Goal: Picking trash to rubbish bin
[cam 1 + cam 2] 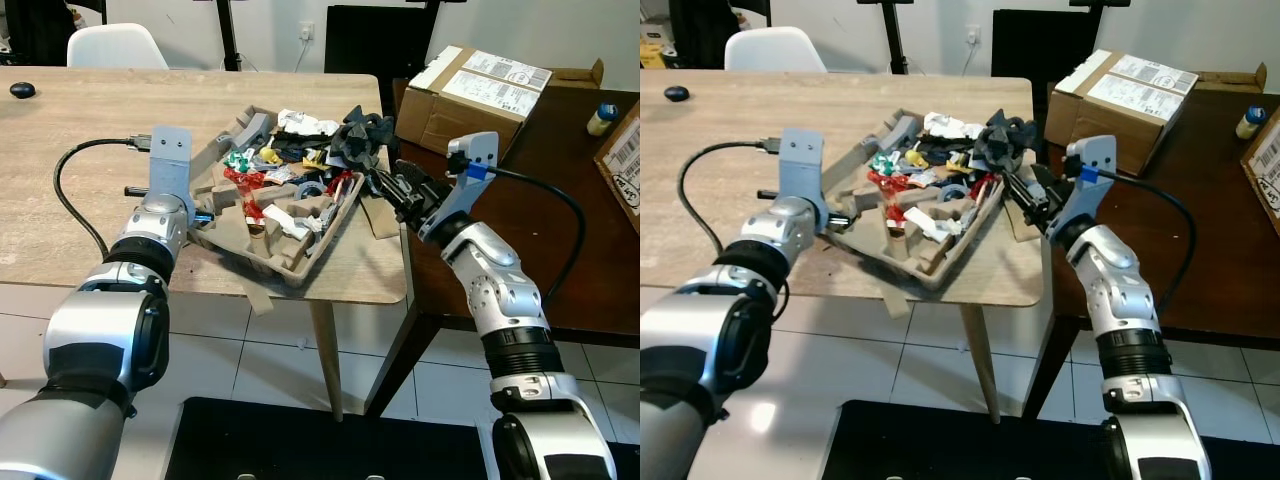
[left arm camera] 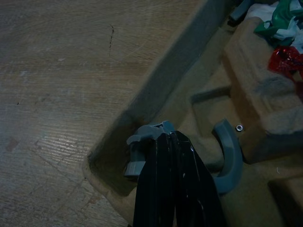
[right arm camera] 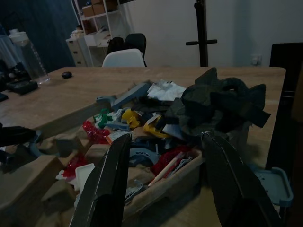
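Note:
A moulded cardboard tray (image 1: 300, 262) sits near the front right corner of the wooden table (image 1: 90, 150), heaped with trash. In the heap are a black crumpled wad (image 1: 360, 135), white paper (image 1: 305, 122) and a red wrapper (image 1: 240, 178). My left gripper (image 1: 205, 215) is at the tray's left rim. It is shut, its tips (image 2: 165, 137) touching a small grey plastic piece (image 2: 137, 151) inside the tray corner. My right gripper (image 1: 385, 185) hovers at the tray's right edge, open (image 3: 165, 137), its fingers spread toward the black wad (image 3: 222, 101) with nothing between them.
A dark brown table (image 1: 570, 200) stands right of the wooden one, carrying a cardboard box (image 1: 480, 95), a small bottle (image 1: 600, 118) and another box (image 1: 625, 160). A white chair (image 1: 115, 45) is at the far side. A black mat (image 1: 330, 440) lies on the tiled floor.

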Available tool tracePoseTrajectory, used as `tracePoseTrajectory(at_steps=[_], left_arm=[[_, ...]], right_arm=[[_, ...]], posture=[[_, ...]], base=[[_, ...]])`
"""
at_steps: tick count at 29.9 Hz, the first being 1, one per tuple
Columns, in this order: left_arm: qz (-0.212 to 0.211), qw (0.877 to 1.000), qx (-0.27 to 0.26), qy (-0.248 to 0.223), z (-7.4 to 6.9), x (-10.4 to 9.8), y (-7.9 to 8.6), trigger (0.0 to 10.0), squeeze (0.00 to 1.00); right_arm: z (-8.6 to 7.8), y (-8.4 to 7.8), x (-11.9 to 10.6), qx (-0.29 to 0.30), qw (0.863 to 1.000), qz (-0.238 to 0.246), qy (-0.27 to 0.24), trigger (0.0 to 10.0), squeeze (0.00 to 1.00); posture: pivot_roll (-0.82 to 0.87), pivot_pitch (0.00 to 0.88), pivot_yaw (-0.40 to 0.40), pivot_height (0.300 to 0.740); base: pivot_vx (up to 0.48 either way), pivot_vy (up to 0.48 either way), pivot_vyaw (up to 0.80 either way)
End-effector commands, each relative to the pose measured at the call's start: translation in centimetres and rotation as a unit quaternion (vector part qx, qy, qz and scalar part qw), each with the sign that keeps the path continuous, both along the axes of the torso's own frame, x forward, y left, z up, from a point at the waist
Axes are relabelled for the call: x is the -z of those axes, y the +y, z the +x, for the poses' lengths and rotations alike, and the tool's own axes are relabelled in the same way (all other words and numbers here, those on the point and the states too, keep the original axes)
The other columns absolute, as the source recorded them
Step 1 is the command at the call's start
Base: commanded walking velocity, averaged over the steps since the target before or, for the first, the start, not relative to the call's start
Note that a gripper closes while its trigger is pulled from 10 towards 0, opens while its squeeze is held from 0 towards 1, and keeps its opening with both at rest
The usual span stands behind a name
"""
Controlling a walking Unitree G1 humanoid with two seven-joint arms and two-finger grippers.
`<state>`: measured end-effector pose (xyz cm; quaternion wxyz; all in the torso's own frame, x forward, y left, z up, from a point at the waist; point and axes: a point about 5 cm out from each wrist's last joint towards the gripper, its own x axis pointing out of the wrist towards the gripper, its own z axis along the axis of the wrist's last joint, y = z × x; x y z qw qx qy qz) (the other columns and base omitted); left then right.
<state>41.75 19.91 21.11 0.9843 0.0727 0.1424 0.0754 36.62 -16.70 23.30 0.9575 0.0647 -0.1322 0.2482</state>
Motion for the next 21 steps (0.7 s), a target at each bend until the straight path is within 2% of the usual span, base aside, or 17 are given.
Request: tracePoseTrajectory(at_steps=[1, 3, 4, 6, 7, 8, 9, 12, 14, 15, 16, 17, 19, 21], left_arm=[[0.001, 1.000, -0.006, 0.012, -0.1, 0.2, 0.5, 0.0, 0.00], [0.012, 1.000, -0.007, 0.005, -0.1, -0.1, 0.6, 0.0, 0.00], [0.023, 1.000, -0.004, -0.016, 0.1, -0.9, 0.6, 9.0, 0.00], [0.023, 1.000, -0.004, -0.016, 0.1, -0.9, 0.6, 9.0, 0.00], [0.030, 0.998, 0.014, -0.051, 0.3, -1.9, 0.3, 10.0, 0.00], [0.034, 0.996, 0.032, -0.080, 0.5, -2.8, 0.0, 10.0, 0.00], [0.039, 0.994, 0.044, -0.093, 0.6, -3.2, -0.2, 10.0, 0.18], [0.053, 0.993, 0.052, -0.090, 0.6, -3.2, -0.1, 10.0, 0.16], [0.082, 0.994, 0.046, -0.056, 0.4, -2.3, 0.5, 10.0, 0.06], [0.082, 0.994, 0.046, -0.056, 0.4, -2.3, 0.5, 10.0, 0.06], [0.089, 0.994, 0.041, -0.040, 0.3, -1.8, 0.8, 10.0, 0.00], [0.091, 0.995, 0.027, -0.023, 0.1, -1.3, 1.4, 10.0, 0.00], [0.090, 0.996, 0.006, -0.009, -0.1, -0.9, 2.0, 10.0, 0.00], [0.057, 0.998, -0.022, -0.010, -0.2, -0.9, 2.2, 10.0, 0.00]], right_arm=[[0.1, -0.1, -0.3, -0.001, 1.000, 0.003, -0.006, 10.0, 0.00], [0.1, -0.2, -0.4, 0.000, 1.000, 0.003, -0.007, 10.0, 0.00], [0.2, -0.3, -0.5, 0.003, 1.000, 0.005, -0.008, 10.0, 0.00], [0.2, -0.3, -0.5, 0.003, 1.000, 0.005, -0.008, 10.0, 0.00], [0.2, -0.5, -0.6, 0.008, 1.000, 0.009, -0.010, 10.0, 0.00], [0.2, -0.8, -0.6, 0.013, 1.000, 0.014, -0.011, 10.0, 0.00], [0.2, -1.0, -0.7, 0.016, 1.000, 0.017, -0.011, 10.0, 0.00], [0.2, -1.1, -0.7, 0.018, 1.000, 0.019, -0.011, 10.0, 0.00], [0.2, -1.3, -0.6, 0.020, 1.000, 0.020, -0.011, 10.0, 0.00], [0.2, -1.3, -0.6, 0.020, 1.000, 0.020, -0.011, 10.0, 0.00], [0.1, -1.3, -0.6, 0.020, 1.000, 0.020, -0.010, 10.0, 0.00], [0.2, -1.4, -0.6, 0.021, 1.000, 0.020, -0.011, 10.0, 0.00], [0.2, -1.4, -0.6, 0.021, 1.000, 0.020, -0.011, 10.0, 0.00], [0.2, -1.6, -0.7, 0.022, 0.999, 0.020, -0.012, 10.0, 0.00]], posture=[[0.11, 0.179, 0.047, 0.740], [0.11, 0.179, 0.047, 0.740], [0.11, 0.179, 0.048, 0.740], [0.11, 0.179, 0.048, 0.740], [0.11, 0.179, 0.047, 0.740], [0.11, 0.180, 0.048, 0.740], [0.11, 0.180, 0.047, 0.740], [0.11, 0.180, 0.047, 0.740], [0.11, 0.180, 0.047, 0.740], [0.11, 0.180, 0.047, 0.740], [0.11, 0.180, 0.047, 0.740], [0.11, 0.180, 0.048, 0.740], [0.10, 0.180, 0.051, 0.740], [0.11, 0.179, 0.048, 0.740]], base=[[0.000, 0.000, 0.00], [0.000, 0.000, 0.00], [0.000, 0.000, 0.00], [0.000, 0.000, 0.00], [0.000, 0.000, 0.00], [0.000, 0.000, 0.00], [0.000, 0.000, 0.00], [0.000, 0.000, 0.00], [0.000, 0.000, 0.00], [0.000, 0.000, 0.00], [0.000, 0.000, 0.00], [0.000, 0.000, 0.00], [0.000, 0.000, 0.00], [0.000, 0.000, 0.00]])
